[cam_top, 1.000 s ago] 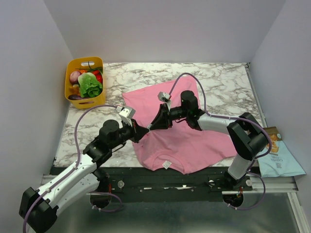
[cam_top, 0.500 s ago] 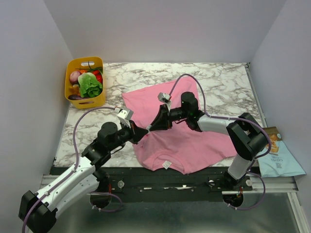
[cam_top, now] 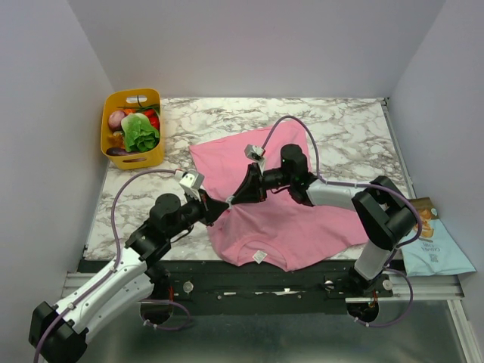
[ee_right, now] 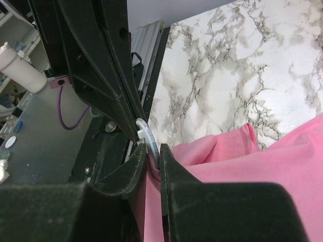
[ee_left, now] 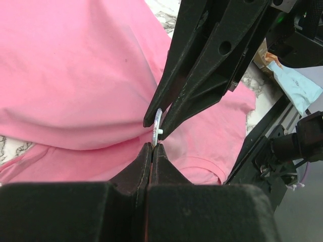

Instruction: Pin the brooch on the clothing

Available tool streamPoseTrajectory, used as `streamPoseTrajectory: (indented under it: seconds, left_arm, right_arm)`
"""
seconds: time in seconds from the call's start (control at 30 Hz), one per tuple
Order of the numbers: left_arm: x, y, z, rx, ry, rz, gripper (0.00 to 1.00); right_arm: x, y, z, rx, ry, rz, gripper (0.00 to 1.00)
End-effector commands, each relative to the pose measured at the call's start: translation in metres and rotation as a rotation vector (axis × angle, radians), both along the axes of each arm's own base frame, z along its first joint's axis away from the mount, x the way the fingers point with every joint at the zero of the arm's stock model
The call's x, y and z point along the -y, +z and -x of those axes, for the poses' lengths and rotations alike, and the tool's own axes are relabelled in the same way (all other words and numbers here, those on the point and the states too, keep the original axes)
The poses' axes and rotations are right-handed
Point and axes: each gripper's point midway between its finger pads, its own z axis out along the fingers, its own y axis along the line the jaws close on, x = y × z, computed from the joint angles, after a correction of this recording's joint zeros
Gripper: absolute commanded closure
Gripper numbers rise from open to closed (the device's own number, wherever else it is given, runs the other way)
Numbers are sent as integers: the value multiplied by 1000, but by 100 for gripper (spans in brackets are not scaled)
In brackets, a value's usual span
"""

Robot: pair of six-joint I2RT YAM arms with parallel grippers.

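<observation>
The pink T-shirt [cam_top: 295, 215] lies spread on the marble table, its white label [cam_top: 259, 256] near the front edge. My two grippers meet tip to tip over the shirt's left part. My left gripper [cam_top: 221, 205] is shut on the edge of the brooch [ee_left: 157, 126], a thin disc seen edge-on with a small white stud. My right gripper [cam_top: 233, 199] is shut on the brooch [ee_right: 146, 132] too, at its fingertips. In the left wrist view the right fingers [ee_left: 202, 91] close from above on the disc.
A yellow basket [cam_top: 113, 102] of toy vegetables stands at the table's back left. A blue snack bag [cam_top: 435, 246] lies off the table's right edge. Bare marble [cam_top: 355, 125] lies behind and to the left of the shirt.
Both grippers have shifted slightly left together, still tip to tip. The left arm has drawn back a little. The left hold is unchanged; the right gripper has closed further.
</observation>
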Motion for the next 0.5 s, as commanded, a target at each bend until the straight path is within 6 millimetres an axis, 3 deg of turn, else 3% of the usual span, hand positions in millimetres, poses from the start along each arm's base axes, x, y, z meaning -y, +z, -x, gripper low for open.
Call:
streamPoseTrajectory:
  seconds: [0.0,0.23,0.47]
  left_arm:
    - [1,12,5,19,-6,51,100]
    - [-8,7,1,12,51,36,100]
    - [-10,4,0,5,66,27,100]
  right_arm:
    - [3,-7,-24,39,-125,-1,79]
    - [5,0,-17,69,-101,-40,67]
    - [10,8,-9,112,-93,-67,44]
